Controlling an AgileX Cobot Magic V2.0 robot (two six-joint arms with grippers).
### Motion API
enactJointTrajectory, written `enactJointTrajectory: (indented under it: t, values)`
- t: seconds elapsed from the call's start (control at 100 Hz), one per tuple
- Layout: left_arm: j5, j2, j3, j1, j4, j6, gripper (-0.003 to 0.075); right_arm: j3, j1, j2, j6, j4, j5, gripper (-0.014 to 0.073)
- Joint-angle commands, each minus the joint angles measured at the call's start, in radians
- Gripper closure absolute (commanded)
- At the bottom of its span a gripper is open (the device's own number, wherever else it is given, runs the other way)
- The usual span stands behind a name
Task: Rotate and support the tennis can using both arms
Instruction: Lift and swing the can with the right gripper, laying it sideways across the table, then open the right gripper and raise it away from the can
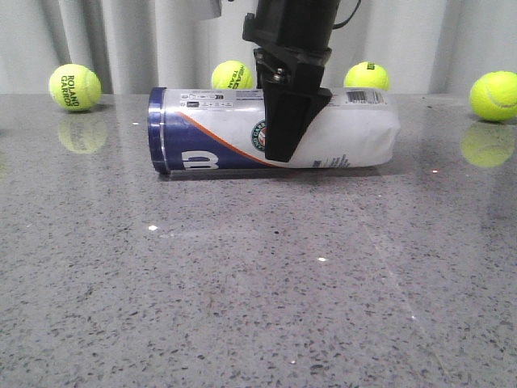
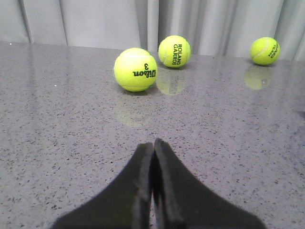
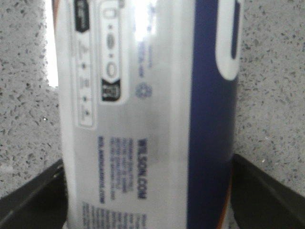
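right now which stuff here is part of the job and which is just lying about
Part of the job:
- tennis can, lying on its side
- right tool, fingers either side of the can
- left tool, shut, away from the can

Just lying about:
- four tennis balls behind the can
- grey table underneath

Tennis balls point(image 1: 74, 86) on grey table point(image 1: 242, 283)

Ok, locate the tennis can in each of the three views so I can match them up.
Front view: the tennis can lies on its side mid-table, the right gripper straddling its middle.
Left wrist view: not in it; only tennis balls and the shut left gripper.
Right wrist view: the can fills the frame between the fingers.
Shared landmark: the speckled grey table.
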Motion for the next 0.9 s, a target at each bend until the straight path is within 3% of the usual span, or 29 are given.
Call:
enactJointTrajectory:
  t: [0.0,0.26,0.47,0.71,0.89]
  values:
    - [-0.079,-0.034,0.044,0.000,-0.002,-0.011,0.0740,-0.028,0.001,-0.073,-0.001,0.004,0.091,-0.0042]
    - [-0.079,-0.034,0.044,0.000,-0.002,-0.011,0.0740,-0.028,0.001,-0.135,0.023,0.004,0.091,-0.0042]
    - [-0.079,-0.034,0.044,0.000,-0.002,-0.011,0.0740,-0.028,0.001,-0.202,0.163,0.003,0.091,-0.0042]
    - [-0.079,-0.034,0.044,0.000,-0.002,-0.011,0.0740,-0.026,-0.003,-0.249,0.577,-0.029,0.091,-0.0022]
    - [-0.079,-0.034,0.044,0.000,-0.002,-0.011,0.0740,-0.026,-0.004,-0.277,0.834,-0.124,0.092,0.0159]
